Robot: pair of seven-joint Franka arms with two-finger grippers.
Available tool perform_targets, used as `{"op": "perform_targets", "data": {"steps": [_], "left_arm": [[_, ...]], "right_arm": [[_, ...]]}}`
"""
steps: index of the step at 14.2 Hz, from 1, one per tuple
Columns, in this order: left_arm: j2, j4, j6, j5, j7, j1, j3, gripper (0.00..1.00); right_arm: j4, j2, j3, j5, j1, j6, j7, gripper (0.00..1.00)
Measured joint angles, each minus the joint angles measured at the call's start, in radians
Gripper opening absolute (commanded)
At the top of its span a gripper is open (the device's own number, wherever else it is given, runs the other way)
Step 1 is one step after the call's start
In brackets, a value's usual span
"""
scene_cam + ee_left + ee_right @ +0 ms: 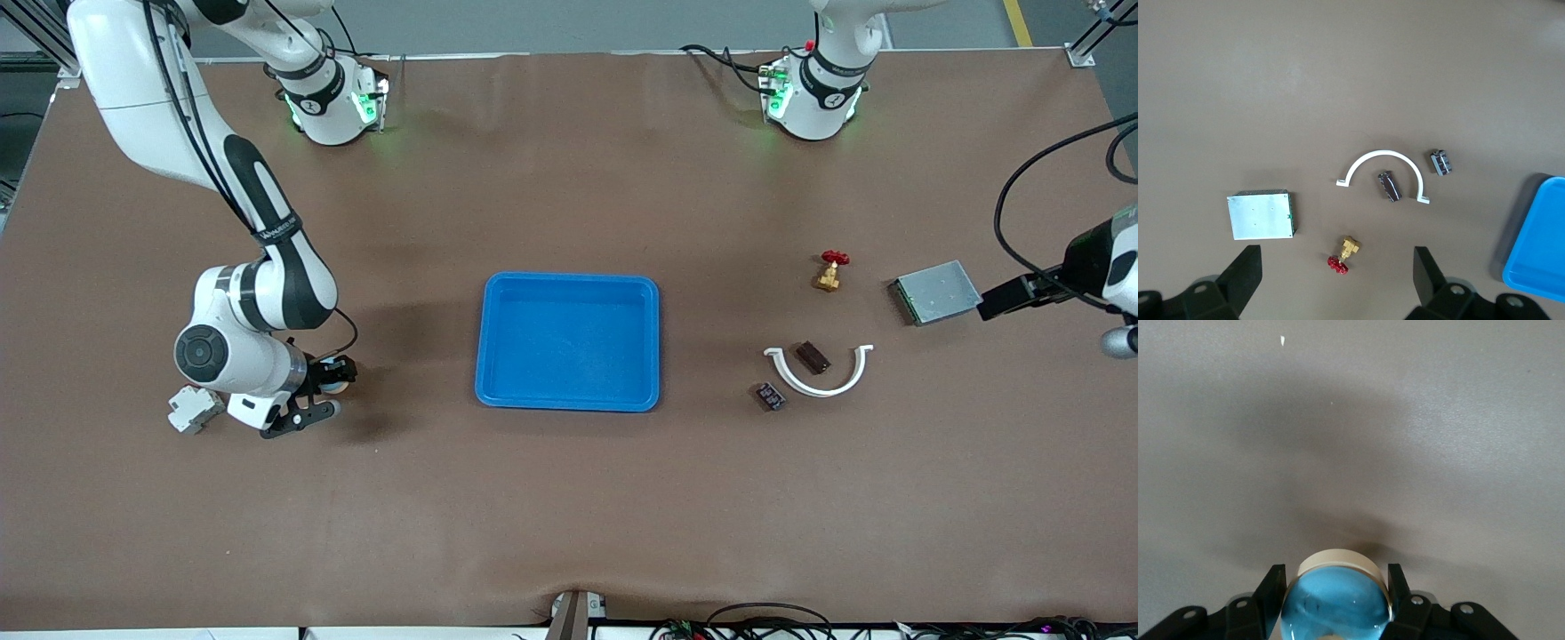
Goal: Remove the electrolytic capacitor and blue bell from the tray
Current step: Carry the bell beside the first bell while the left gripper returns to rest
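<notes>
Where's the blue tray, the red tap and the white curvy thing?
Tray (569, 284): front view, on its rim nearest the robots.
Tap (835, 258): front view, on its red handle.
White arc (1381, 155): left wrist view, on the top of its curve.

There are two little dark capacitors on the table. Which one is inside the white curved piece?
The brown capacitor, lying inside the white arc. The other capacitor sits outside the arc, nearer the front camera and closer to the blue tray.

A robotics lab: two arms at a brown-covered table (569, 533).
</notes>
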State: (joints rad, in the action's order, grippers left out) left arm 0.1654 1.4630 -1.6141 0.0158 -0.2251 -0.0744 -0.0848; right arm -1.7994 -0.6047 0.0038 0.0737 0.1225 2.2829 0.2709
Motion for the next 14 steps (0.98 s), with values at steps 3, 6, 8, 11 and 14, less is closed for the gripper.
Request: {"op": "perform_targets", "data": {"steps": [3,6,8,11,14], "left_arm": [[-0.054,0.045,-0.015,0.0,0.039,0.001,-0.02,1.0],[-0.101,0.083,-0.022,-0.001,0.072,-0.002,-0.018,1.0],[-0.145,0.119,-0.024,-0.007,0.076,-0.003,-0.017,1.0],[-0.189,0.156,-0.029,-0.012,0.077,0.008,-0.018,1.0],[-0.211,0.17,-0.03,-0.013,0.077,0.022,-0.01,1.0]], "right_arm": [[-0.003,0.0,0.002,0.001,0.009,0.002,0.0,0.01],[-0.008,0.0,0.002,0.001,0.013,0.002,-0.001,0.01],[-0.014,-0.001,0.002,0.001,0.016,0.01,0.0,0.01],[-0.023,-0.007,0.002,0.001,0.018,0.031,0.0,0.01],[-0.027,-0.01,0.002,0.001,0.018,0.041,0.0,0.09]]}}
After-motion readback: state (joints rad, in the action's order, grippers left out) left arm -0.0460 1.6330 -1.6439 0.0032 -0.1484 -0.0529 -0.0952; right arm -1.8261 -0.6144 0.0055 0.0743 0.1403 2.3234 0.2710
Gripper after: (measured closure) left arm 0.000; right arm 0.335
